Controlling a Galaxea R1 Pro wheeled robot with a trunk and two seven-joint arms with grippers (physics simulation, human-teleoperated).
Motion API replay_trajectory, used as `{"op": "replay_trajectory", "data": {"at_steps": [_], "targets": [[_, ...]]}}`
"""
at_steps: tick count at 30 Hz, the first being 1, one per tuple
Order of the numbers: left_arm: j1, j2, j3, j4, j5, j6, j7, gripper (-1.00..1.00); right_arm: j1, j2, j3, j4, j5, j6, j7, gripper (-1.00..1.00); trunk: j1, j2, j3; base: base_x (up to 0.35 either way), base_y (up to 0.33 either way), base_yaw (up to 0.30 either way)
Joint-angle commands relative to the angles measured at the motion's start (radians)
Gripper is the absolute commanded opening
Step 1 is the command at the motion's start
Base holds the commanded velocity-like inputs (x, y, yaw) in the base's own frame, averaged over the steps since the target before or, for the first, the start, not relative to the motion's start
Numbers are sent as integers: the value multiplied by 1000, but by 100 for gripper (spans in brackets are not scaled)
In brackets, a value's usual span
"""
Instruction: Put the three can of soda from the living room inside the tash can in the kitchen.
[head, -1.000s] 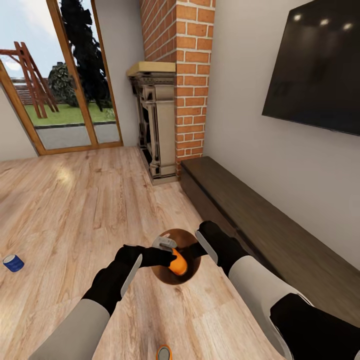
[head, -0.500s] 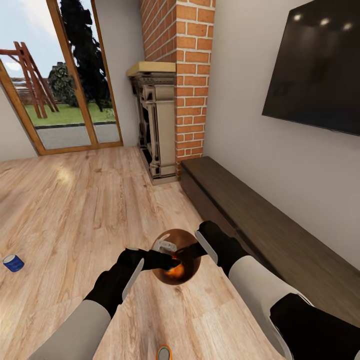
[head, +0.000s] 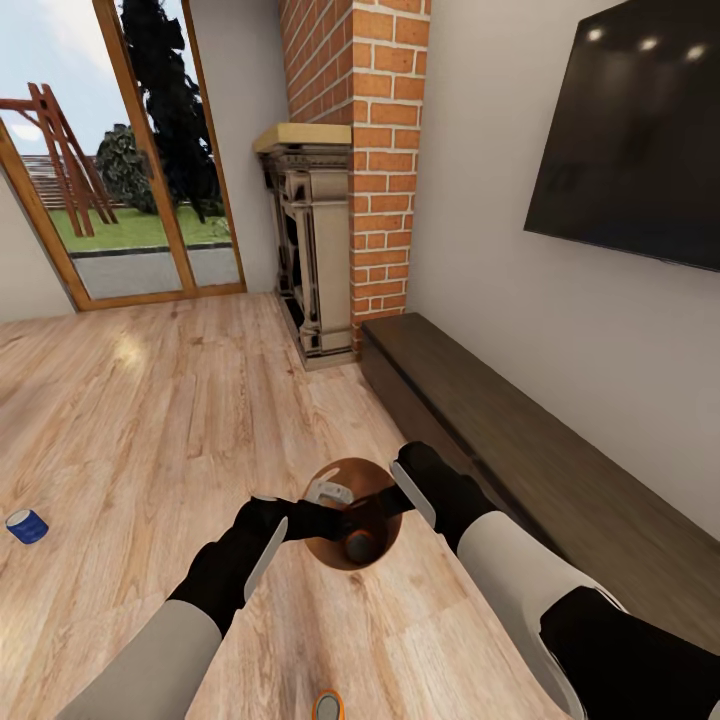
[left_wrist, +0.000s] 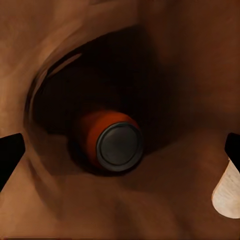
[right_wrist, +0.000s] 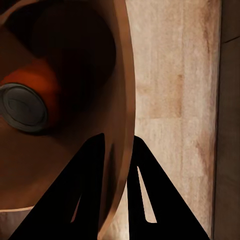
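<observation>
One orange soda can with a grey metal top (head: 359, 546) lies at the bottom of the small round bin with the shiny copper-brown inside (head: 380, 480), its grey end facing up toward the mouth. My right end effector (head: 392, 500) is clamped on the bin's rim, one finger inside the wall and one outside, as the right wrist view shows. My left end effector (head: 335, 520) hangs over the bin's mouth with its fingers spread wide apart and nothing between them; the left wrist view looks straight down onto the can.

A second orange can (head: 328, 706) lies on the wood floor (head: 150, 420) near my base. The blue can with a white band (head: 27, 525) stands upright well apart to my left. A brick fireplace (head: 335, 200), a dark low bench (head: 520, 450) and a wall-mounted black television (head: 640, 130) stand ahead.
</observation>
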Motion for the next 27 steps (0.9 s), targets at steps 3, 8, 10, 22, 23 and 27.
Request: {"op": "replay_trajectory", "data": {"at_steps": [3,8,10,22,23,27], "targets": [[0,1,0,-3,2,3,5,100,0,0,-1,0,-13,0,3,-100,0,0,0,0,0,0],[2,2,1,-24,8,14,3,100,0,0,-1,0,-13,0,2,-100,0,0,0,0,0,0],[3,3,1,-44,8,22,3,100,0,0,-1,0,-13,0,2,-100,0,0,0,0,0,0],[11,66,12,-439,19,244,-13,100,0,0,-3,1,-6,0,1,-100,0,0,0,0,0,0],[12,76,13,-458,19,254,-17,100,0,0,-3,1,-6,0,1,-100,0,0,0,0,0,0],[12,129,18,-527,19,291,-52,100,0,-1,-4,2,-3,0,1,-100,0,0,0,0,0,0]]}}
